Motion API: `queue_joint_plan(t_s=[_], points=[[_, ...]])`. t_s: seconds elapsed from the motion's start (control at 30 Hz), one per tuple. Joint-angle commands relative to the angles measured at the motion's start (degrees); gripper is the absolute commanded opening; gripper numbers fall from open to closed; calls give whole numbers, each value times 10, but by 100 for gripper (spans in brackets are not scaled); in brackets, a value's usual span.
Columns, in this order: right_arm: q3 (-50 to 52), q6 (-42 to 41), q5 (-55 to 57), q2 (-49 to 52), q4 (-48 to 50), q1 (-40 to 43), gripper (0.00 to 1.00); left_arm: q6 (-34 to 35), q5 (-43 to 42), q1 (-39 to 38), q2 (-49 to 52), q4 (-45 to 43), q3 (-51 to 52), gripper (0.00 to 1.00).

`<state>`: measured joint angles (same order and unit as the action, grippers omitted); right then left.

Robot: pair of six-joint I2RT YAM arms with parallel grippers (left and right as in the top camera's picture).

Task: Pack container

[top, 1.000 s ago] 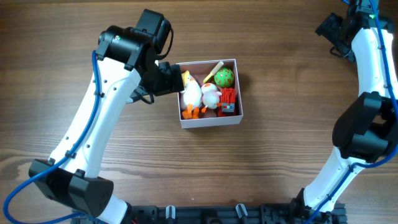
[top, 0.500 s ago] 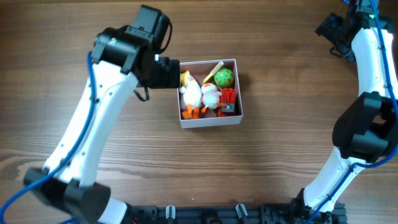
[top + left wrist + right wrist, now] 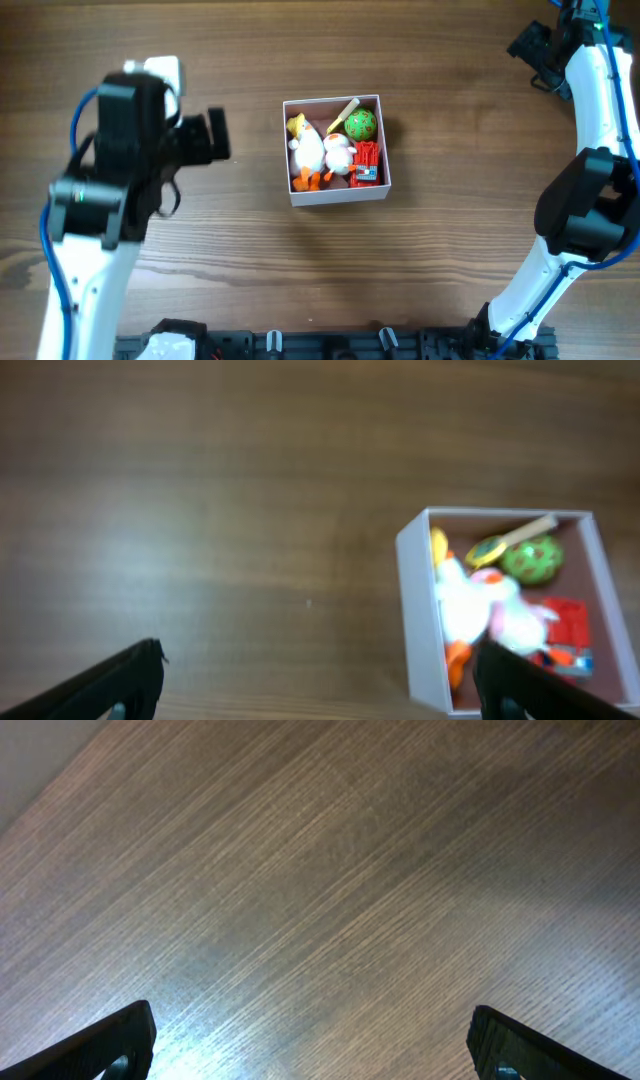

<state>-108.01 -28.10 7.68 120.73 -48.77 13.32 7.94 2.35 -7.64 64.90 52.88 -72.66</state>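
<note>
At the centre of the bench (image 3: 440,285) sits the container (image 3: 338,197), toys (image 3: 312,152) piled inside. The left end effector (image 3: 215,137) hovers near, spread and empty; the right end effector (image 3: 310,1045), likewise spread, is well apart. A low arm sweep could knock the box.

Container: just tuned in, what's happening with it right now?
The container sits mid-table holding a white duck, a pink-and-white plush, a green ball and a red toy. Neither arm is handling anything. The left pincer hangs open over the table to the container's left, and the right pincer is open near the far right corner.
</note>
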Motion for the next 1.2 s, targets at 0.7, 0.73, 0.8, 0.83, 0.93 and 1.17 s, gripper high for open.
queue_joint_plan(t_s=[0.7,0.73,0.8,0.83,0.93,1.17], points=[[4,-5,-2,-17,1,0,100,-15,-105,82,-518,-344,446,100],[4,-5,-2,-17,1,0,100,-15,-105,82,-519,-358,452,100],[4,-5,-2,-17,1,0,100,-15,-105,82,-519,-388,465,100],[4,-5,-2,-17,1,0,100,-15,-105,82,-519,-405,473,100],[4,-5,-2,-17,1,0,100,-15,-105,82,-529,-427,485,100],[4,-5,-2,-17,1,0,100,-15,-107,93,-594,-429,505,100]])
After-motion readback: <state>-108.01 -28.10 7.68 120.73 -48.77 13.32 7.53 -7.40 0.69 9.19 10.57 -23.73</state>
